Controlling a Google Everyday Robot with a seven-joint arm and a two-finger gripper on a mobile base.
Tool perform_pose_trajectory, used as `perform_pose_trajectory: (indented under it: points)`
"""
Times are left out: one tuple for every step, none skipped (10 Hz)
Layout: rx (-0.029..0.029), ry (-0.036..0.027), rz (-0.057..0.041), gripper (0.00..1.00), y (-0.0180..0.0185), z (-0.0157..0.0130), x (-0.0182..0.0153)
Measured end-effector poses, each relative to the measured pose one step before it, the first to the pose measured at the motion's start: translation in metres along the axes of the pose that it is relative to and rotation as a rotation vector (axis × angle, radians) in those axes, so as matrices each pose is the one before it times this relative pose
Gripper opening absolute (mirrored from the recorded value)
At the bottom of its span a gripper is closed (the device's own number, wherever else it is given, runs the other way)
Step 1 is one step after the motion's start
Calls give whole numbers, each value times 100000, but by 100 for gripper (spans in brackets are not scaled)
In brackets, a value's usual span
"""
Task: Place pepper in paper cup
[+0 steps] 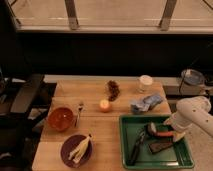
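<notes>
We see the hand (173, 136) low inside the green tray (160, 161), at the pepper (163, 134). It has not grasped it yet.

Office-like lab: wooden table (107, 127), black office chair (26, 95), railed window (117, 17) behind, end effector (171, 132) over the green tray (156, 118).

The wooden table (105, 137) carries, along its far side, a dark brown clump (113, 90), the white paper cup (145, 82) right of it, and a crumpled blue cloth (146, 103) just nearer than the cup. A small round fruit (104, 105) stands mid-table, with a piece of cutlery (80, 111) and an orange bowl (61, 119) to its left. At the near edge sit a purple plate (67, 154) on the left and a green tray (150, 166) on the right, with the gripper (171, 134) low over the tray's right part.
</notes>
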Motion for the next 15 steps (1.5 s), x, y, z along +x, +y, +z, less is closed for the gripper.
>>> perform_pose_trajectory:
  points:
    - [46,-1135,-691,53,-28,367,-285]
    - [295,-861,-1135,41,-186,101,-440]
    - [376,-514,-836,30,-256,20,-390]
    - [148,-155,-218,22,-68,-116,-125]
    - [583,125,161,13,-101,-543,-4]
    - [97,1115,908,3,60,-1166,130]
    - [-546,1212,1353,0,-36,-1324,179]
    - [-873,723,1623,0,-197,-1366,275]
    - [-1351,944,2942,0,-180,-1827,555]
    - [-918,1245,2967,0,-155,-1577,757]
    - [-564,1633,3685,0,-315,-1710,1093]
    - [-439,2014,3437,0,-807,-1521,1086]
    - [298,1566,2770,0,-1267,-1125,943]
    - [1062,1150,2478,0,-1743,-1046,913]
    - [1225,438,1836,0,-1825,-618,657]
